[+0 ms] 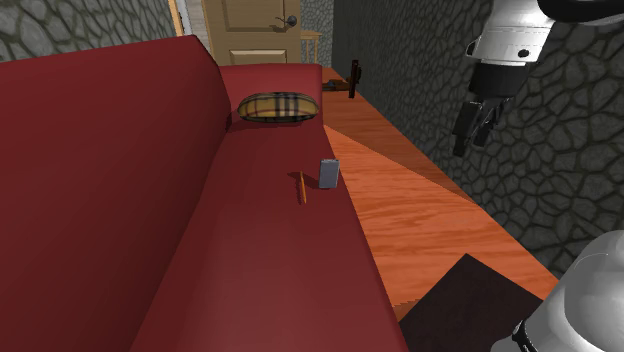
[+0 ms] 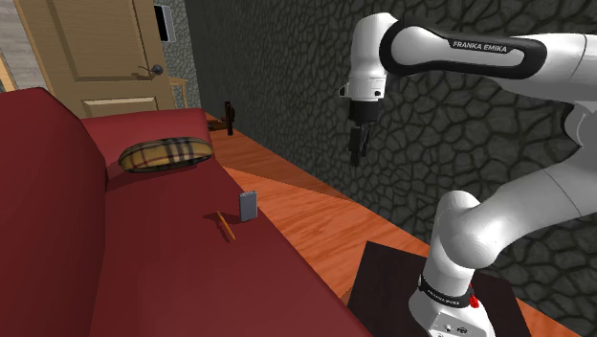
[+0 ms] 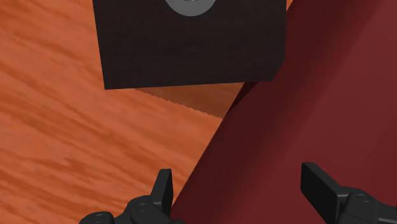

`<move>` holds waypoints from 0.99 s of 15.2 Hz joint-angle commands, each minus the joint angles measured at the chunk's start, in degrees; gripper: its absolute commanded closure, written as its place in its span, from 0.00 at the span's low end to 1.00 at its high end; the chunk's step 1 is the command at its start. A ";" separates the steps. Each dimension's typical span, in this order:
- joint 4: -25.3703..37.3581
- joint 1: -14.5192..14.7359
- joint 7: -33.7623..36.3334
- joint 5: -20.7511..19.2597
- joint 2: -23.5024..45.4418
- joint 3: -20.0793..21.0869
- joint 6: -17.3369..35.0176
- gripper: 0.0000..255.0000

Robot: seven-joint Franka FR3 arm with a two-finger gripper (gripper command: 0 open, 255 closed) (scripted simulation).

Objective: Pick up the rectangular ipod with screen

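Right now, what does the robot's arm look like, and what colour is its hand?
The arm is made of fat, rounded white tubes with dark bands at the joints. One dark band carries white letters reading FRANKA EMIKA. Its hand, the gripper, is all black, with two flat fingers.

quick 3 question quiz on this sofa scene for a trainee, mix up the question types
1. True or false: the black pincer is shut on the small grey rectangular ipod.
2. What lies beside the ipod on the red sofa? A: thin orange stick. B: white mug. C: metal spoon.
3. Fill in: the ipod is not lying flat on the seat, it stands ____.

Key: 1 false, the pincer is open and high above the floor; 2 A; 3 upright.
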 commanded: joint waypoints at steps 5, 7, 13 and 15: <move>0.89 0.21 0.95 0.86 7.04 1.12 6.47 0.00; 1.81 0.31 1.42 1.19 10.79 1.64 9.47 0.00; 6.44 0.57 2.84 1.77 22.68 3.10 17.25 0.00; 8.60 0.64 3.34 1.81 26.80 3.54 19.38 0.00</move>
